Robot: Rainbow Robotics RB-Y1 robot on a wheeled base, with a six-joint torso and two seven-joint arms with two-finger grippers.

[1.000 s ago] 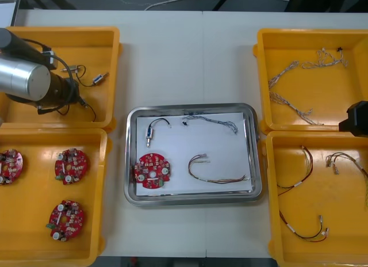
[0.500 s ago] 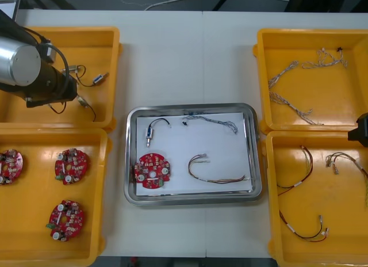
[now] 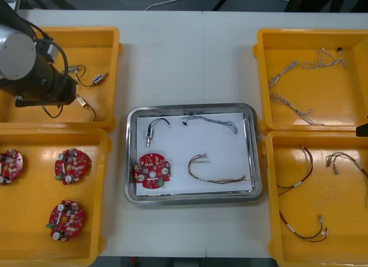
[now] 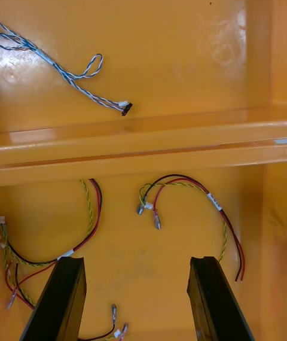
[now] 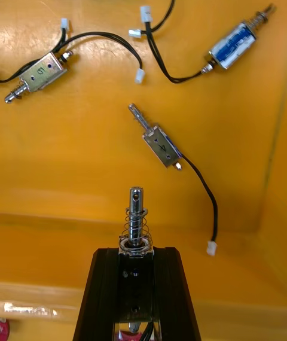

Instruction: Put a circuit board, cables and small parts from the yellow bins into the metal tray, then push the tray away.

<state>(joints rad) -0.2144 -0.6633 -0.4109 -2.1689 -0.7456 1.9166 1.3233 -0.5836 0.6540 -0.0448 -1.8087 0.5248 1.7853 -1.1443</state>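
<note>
Front view: left arm [image 3: 26,68] sat over the far-left yellow bin [image 3: 92,48]. Left wrist view: left gripper [image 5: 136,254] jaws were pinching a small metal part [image 5: 137,215], its sprung plunger poking out past the tips and its long axis in line with the fingers. Loose small metal parts [image 5: 161,146] lay on the bin floor beyond it, apart from it.

Key relation: the metal tray [image 3: 190,107] sat mid-counter [image 3: 172,60], right of and nearer than the pinched part, with the bin's right wall between them. My read: lift clear of the wall, then go right and near. The left arm was the nearer one.

The tray already carried:
- a circuit board [image 3: 152,170], near-left
- a second metal part [image 3: 150,134], far-left
- a blue and white cable [image 3: 210,122], far side
- a red and yellow cable [image 3: 215,175], near-right

Right wrist view: right gripper [image 4: 136,263] jaws were spread and empty over the near-right yellow bin [image 3: 339,209], above its red and yellow cables [image 4: 214,201].
</note>
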